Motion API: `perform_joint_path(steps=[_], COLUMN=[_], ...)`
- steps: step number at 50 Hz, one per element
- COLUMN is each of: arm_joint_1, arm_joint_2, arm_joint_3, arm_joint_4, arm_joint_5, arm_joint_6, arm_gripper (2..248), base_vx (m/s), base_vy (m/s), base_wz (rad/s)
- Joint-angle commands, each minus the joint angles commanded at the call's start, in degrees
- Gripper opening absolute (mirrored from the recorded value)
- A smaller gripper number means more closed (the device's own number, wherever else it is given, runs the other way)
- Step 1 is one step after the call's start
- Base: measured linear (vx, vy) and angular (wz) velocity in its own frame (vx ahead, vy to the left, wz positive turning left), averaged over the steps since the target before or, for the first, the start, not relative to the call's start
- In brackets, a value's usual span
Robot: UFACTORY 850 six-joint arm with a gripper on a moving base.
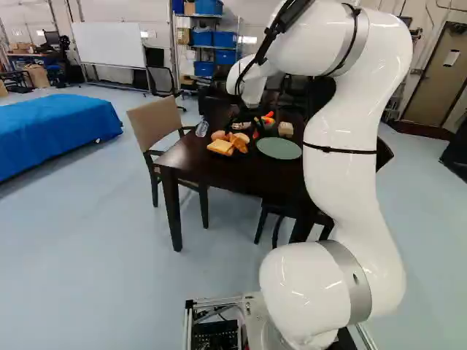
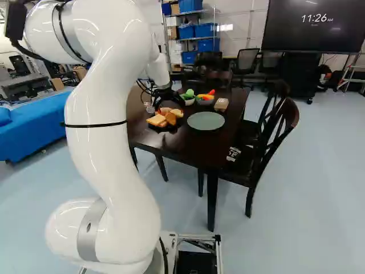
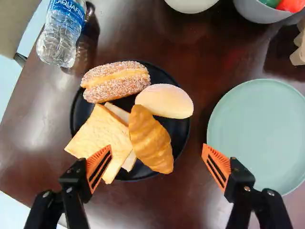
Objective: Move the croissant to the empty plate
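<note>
Gripper [image 3: 157, 161] stands wide; croissant [image 3: 150, 140] lies on the black plate [image 3: 179, 136], beside the bread [image 3: 97, 133]. Centre over its narrow waist, avoid pinching bread, close gently. Remaining height appears hard to judge.

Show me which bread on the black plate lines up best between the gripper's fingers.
The golden croissant, seen midway between them; the sliced bread sits toward one finger, the two rolls farther ahead.

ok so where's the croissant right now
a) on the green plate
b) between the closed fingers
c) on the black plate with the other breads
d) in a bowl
c, the croissant lies on the black plate beside the other breads.
</note>
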Motion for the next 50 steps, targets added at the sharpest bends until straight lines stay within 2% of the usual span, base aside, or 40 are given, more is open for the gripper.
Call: perform_joint_path(steps=[9, 37, 50], arm_joint_1=[0.0, 0.0, 0.0], arm_joint_2=[0.0, 0.0, 0.0], arm_joint_3=[0.0, 0.0, 0.0], arm_joint_4=[0.0, 0.0, 0.0], arm_joint_5=[0.0, 0.0, 0.0], arm_joint_6=[-4.5, -21.2, -21.2], arm_gripper=[247, 247, 247], base_vx=[0.000, 0.000, 0.000], base_vy=[0.000, 0.000, 0.000], base_wz=[0.000, 0.000, 0.000])
